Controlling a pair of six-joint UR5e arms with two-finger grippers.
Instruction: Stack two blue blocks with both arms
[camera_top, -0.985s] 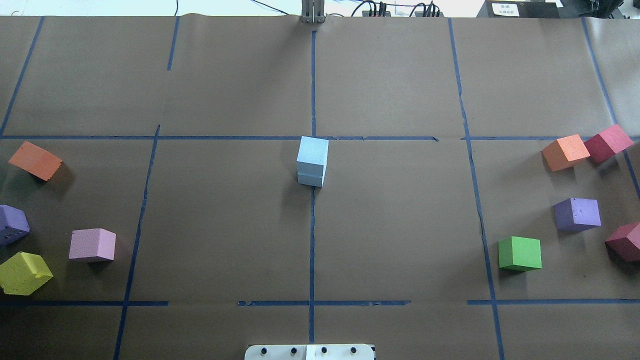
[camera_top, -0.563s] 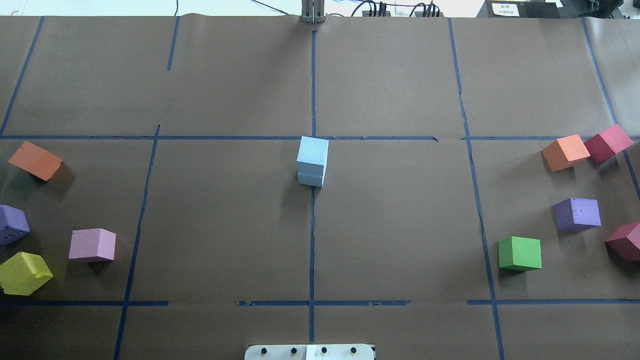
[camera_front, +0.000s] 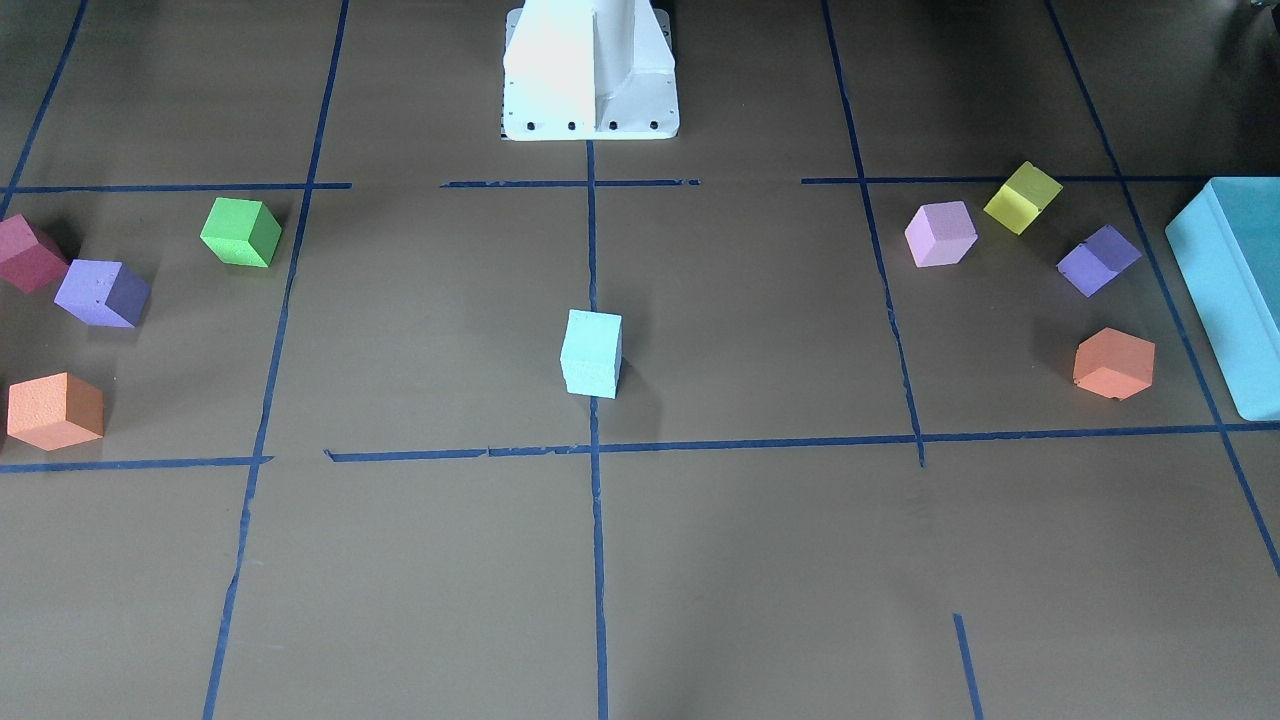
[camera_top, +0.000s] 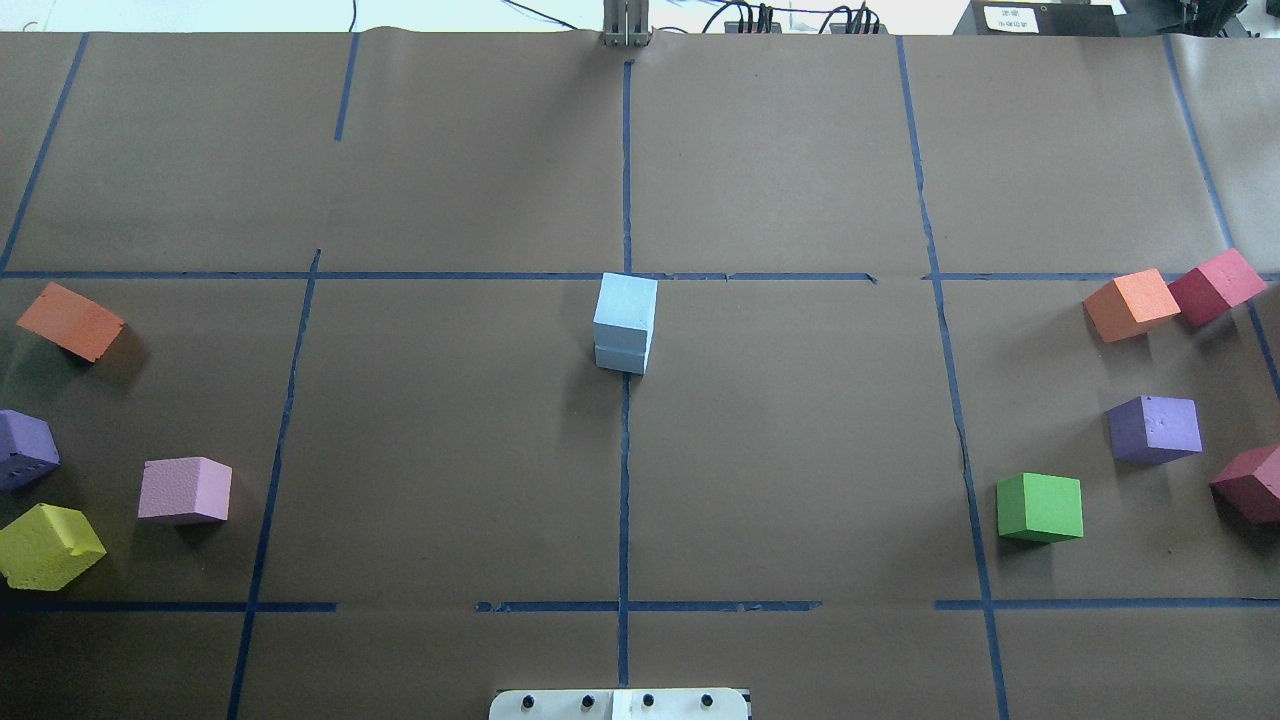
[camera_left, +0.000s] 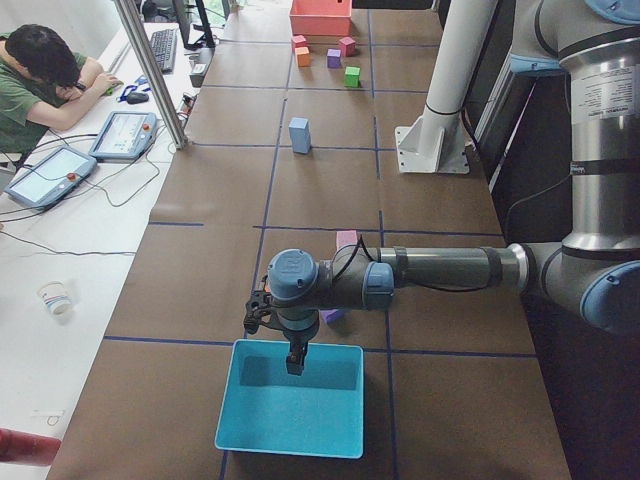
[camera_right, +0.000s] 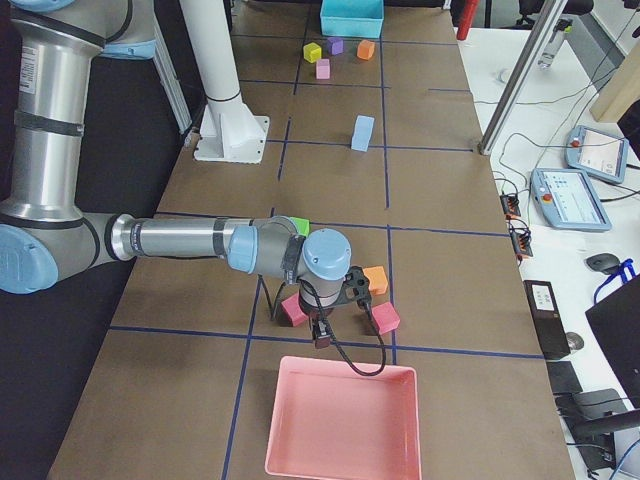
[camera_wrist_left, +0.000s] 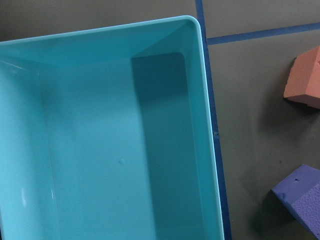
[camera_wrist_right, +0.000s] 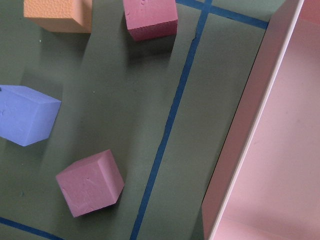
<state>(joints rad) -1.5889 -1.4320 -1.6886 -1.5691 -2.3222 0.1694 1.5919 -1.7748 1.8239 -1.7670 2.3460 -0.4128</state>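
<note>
The two pale blue blocks stand stacked, one on the other, at the table's centre: the top block (camera_top: 626, 300) sits on the lower block (camera_top: 621, 358). The stack also shows in the front view (camera_front: 591, 352) and both side views (camera_left: 299, 134) (camera_right: 363, 131). No gripper touches it. My left gripper (camera_left: 296, 362) hangs over the teal box at the table's left end. My right gripper (camera_right: 322, 335) hangs near the pink tray at the right end. Both show only in side views, so I cannot tell if they are open or shut.
The teal box (camera_left: 290, 410) and pink tray (camera_right: 345, 420) lie at opposite table ends. Coloured cubes cluster on the left, such as pink (camera_top: 185, 490) and yellow (camera_top: 48, 545), and on the right, such as green (camera_top: 1040, 507) and purple (camera_top: 1155, 428). A white pedestal (camera_front: 590, 70) stands at the robot's base.
</note>
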